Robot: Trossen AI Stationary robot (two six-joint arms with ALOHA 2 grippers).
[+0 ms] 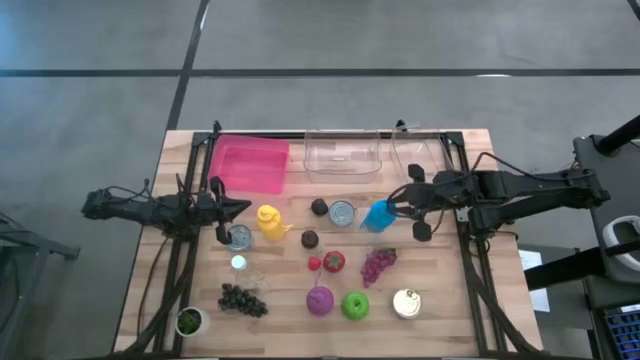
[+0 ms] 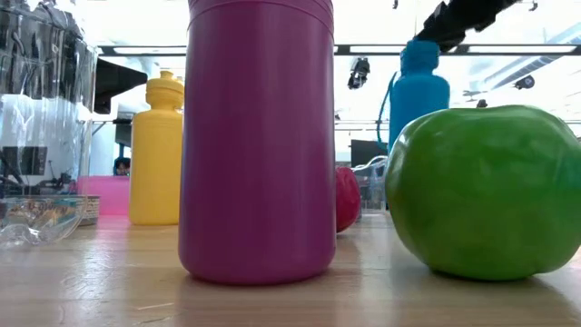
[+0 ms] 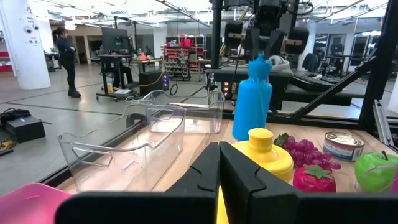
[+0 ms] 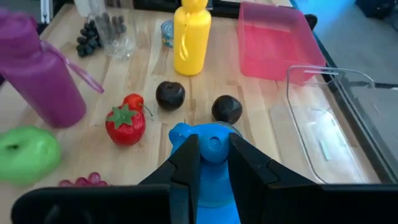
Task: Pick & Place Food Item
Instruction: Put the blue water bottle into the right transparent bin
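My right gripper (image 1: 397,208) comes in from the table's right and is shut on a blue bottle (image 1: 378,215) near the table's middle. The bottle stands upright, as the left wrist view (image 3: 252,102) and the low view (image 2: 418,91) show. My left gripper (image 1: 236,209) is shut and hovers over the table's left part, just left of a yellow bottle (image 1: 268,221); its closed fingers (image 3: 219,168) point at that bottle's cap (image 3: 261,138) without touching it. My right gripper pinches the blue bottle's cap and neck (image 4: 211,144) between its two fingers (image 4: 186,163), which reach in from the table's right side and slant down. The bottle hangs upright below them. Whether its base (image 3: 244,137) rests on the table, I cannot tell.
Food lies around: a strawberry (image 1: 333,262), purple grapes (image 1: 378,263), dark grapes (image 1: 243,300), a green apple (image 1: 355,305), two dark plums (image 1: 318,207), cans (image 1: 342,213) and a purple bottle (image 1: 320,300). A pink bin (image 1: 248,165) and clear bins (image 1: 345,155) line the far edge.
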